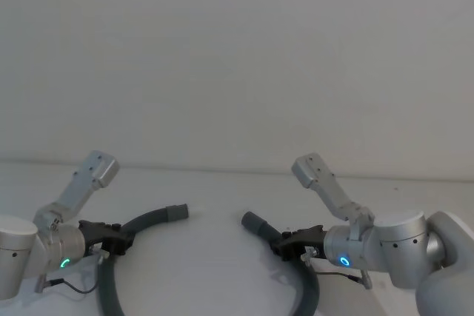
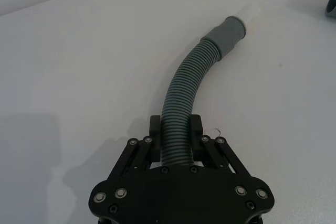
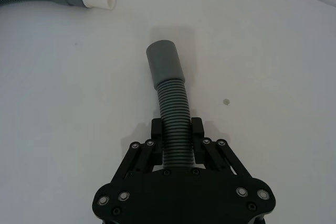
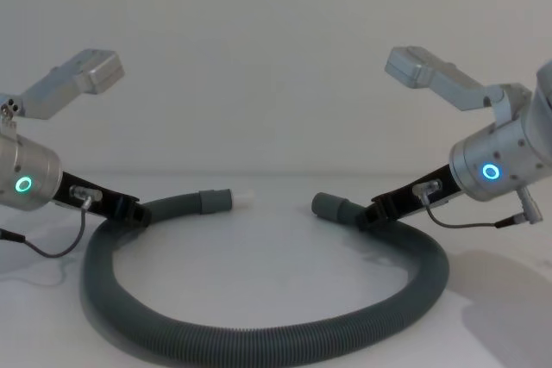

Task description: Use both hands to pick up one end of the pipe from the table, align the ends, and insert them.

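Note:
The pipe (image 4: pixel 259 338) lies as a wide dark grey corrugated loop on the white table (image 4: pixel 276 252). My left gripper (image 4: pixel 138 210) is shut on the pipe (image 2: pixel 176 108) a short way behind the cuff with the white spigot (image 2: pixel 232 29). My right gripper (image 4: pixel 366 215) is shut on the pipe just behind the plain hollow cuff (image 3: pixel 164 64). The two ends, spigot cuff (image 4: pixel 217 198) and plain cuff (image 4: pixel 332 207), point toward each other with a gap between them. From the head I see the left gripper (image 1: pixel 118 240) and the right gripper (image 1: pixel 285 242) low down.
Thin grey cables (image 4: pixel 52 247) hang from the wrists. The silver forearms with glowing rings (image 4: pixel 490 171) come in from both sides. A plain pale wall stands behind the table.

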You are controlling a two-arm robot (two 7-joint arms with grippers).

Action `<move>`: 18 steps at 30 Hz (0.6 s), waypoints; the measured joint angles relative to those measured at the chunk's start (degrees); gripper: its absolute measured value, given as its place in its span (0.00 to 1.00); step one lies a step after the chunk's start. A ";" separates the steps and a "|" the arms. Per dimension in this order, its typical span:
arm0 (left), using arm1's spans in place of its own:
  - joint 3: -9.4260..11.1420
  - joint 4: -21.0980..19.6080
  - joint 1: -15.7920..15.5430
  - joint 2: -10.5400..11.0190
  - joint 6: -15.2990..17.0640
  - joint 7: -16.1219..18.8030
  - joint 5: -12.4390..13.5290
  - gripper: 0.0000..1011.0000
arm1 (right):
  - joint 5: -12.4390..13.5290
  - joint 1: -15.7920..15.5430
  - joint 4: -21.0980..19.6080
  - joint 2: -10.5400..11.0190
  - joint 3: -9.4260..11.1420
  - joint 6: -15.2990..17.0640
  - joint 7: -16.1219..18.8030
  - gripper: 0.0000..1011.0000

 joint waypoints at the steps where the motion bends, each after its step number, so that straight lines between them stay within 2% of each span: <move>1: 0.00 0.00 0.00 0.00 0.00 0.00 0.00 0.28 | 0.00 0.00 0.00 0.00 0.00 0.00 0.00 0.29; 12: 0.00 0.00 0.00 0.00 0.00 0.00 0.00 0.28 | 0.07 -0.11 -0.25 0.04 0.17 -0.11 -0.02 0.28; 18: 0.00 0.00 0.00 0.00 0.00 0.00 0.00 0.28 | 0.76 -0.75 -1.57 0.08 0.94 -1.34 -0.40 0.27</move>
